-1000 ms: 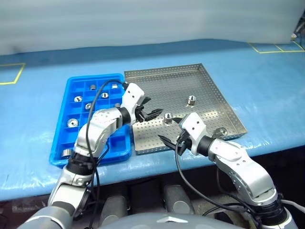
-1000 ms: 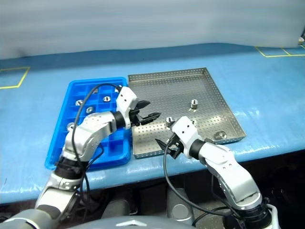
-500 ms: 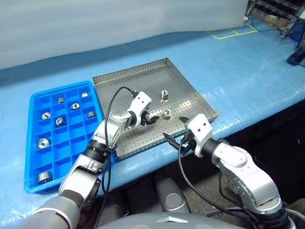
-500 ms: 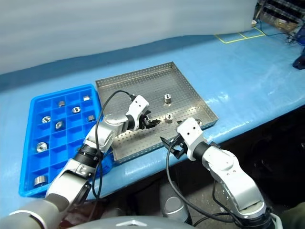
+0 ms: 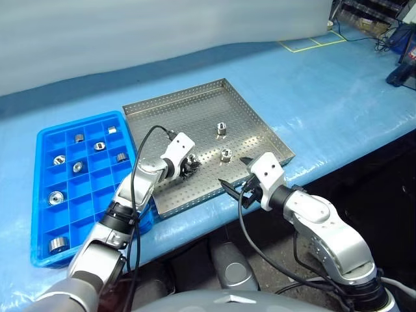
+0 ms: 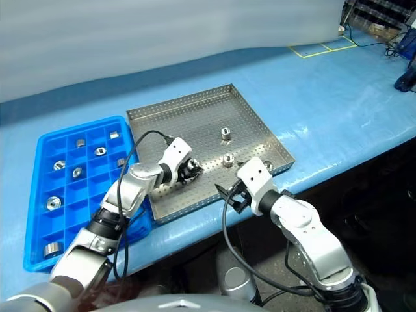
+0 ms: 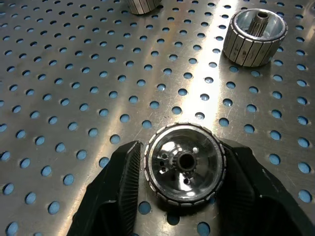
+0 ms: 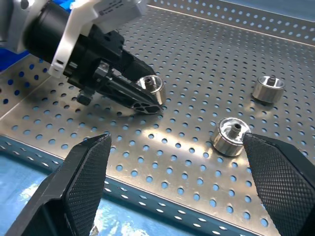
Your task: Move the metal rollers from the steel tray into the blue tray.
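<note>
The large square steel tray [image 5: 195, 110] of perforated silvery sheet metal is taken as the landmark; it is set on a desk [image 5: 338, 97] covered in blue sheeting, with its near rim close to the desk's front edge. The bright blue plastic tray [image 5: 45, 227] with a grid of square compartments is placed just beside the steel tray's left rim, and several shiny metal rollers are seen in its compartments.

The left tool [image 7: 183, 167] is lowered onto the steel tray's floor near the near rim and is clamped on a shiny ribbed metal roller [image 7: 184, 164], one finger pressed against each side. Two further rollers [image 5: 225, 155] [image 5: 221, 128] are left standing on the open floor toward the tray's middle, well apart from the rims.

The right tool [image 5: 235, 177] is held over the steel tray's near rim, its fingers spread wide with nothing between them.
</note>
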### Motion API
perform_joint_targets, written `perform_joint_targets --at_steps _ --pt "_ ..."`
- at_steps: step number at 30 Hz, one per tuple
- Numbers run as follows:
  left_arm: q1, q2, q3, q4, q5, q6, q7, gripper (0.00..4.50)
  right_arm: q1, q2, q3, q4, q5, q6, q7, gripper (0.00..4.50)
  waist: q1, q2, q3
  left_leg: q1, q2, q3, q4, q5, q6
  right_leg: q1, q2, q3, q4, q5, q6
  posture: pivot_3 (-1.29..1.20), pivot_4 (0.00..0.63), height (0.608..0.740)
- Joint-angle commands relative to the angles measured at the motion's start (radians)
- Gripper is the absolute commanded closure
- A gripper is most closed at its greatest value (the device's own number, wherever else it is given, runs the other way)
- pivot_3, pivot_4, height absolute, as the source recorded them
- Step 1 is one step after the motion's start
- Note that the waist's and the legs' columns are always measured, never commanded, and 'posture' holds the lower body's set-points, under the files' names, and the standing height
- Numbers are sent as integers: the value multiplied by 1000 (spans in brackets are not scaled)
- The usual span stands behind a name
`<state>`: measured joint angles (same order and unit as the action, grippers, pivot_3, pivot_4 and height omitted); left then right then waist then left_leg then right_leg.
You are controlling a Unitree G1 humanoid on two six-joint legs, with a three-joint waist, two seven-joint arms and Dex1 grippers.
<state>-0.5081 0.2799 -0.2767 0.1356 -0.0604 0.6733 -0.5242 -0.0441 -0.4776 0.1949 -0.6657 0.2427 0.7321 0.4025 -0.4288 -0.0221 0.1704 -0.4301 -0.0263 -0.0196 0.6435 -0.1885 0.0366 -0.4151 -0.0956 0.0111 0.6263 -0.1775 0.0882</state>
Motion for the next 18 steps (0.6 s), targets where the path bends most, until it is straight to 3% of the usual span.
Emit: perform_joint_targets --at_steps 1,7,10,14,18 --pt "0 -5 34 -60 -32 -7 -23 2804 -22 6 6 -11 2 -9 12 0 5 0 0 0 0 0 0 0 0 0 0 0 0 0 0 -415 150 740" --pt "-3 18 53 -97 -44 5 -32 2802 -45 19 26 9 7 -12 30 0 25 0 0 0 0 0 -2 0 0 -1 0 0 0 0 0 -400 150 740" --pt "14 50 98 -197 -108 32 -82 2802 -49 70 19 41 94 -29 89 0 34 0 0 0 0 0 -2 0 0 -2 0 0 0 0 0 -381 150 740" --pt "75 186 163 -412 -219 132 -194 2802 -56 94 24 73 181 -52 195 0 39 1 1 0 1 0 -4 0 0 -2 1 0 0 -1 -1 -332 150 740" --pt "162 349 246 -595 -259 238 -203 2802 -86 111 22 95 232 -63 240 0 62 1 1 1 1 0 -7 0 0 -3 2 1 0 -2 -2 -288 150 740"
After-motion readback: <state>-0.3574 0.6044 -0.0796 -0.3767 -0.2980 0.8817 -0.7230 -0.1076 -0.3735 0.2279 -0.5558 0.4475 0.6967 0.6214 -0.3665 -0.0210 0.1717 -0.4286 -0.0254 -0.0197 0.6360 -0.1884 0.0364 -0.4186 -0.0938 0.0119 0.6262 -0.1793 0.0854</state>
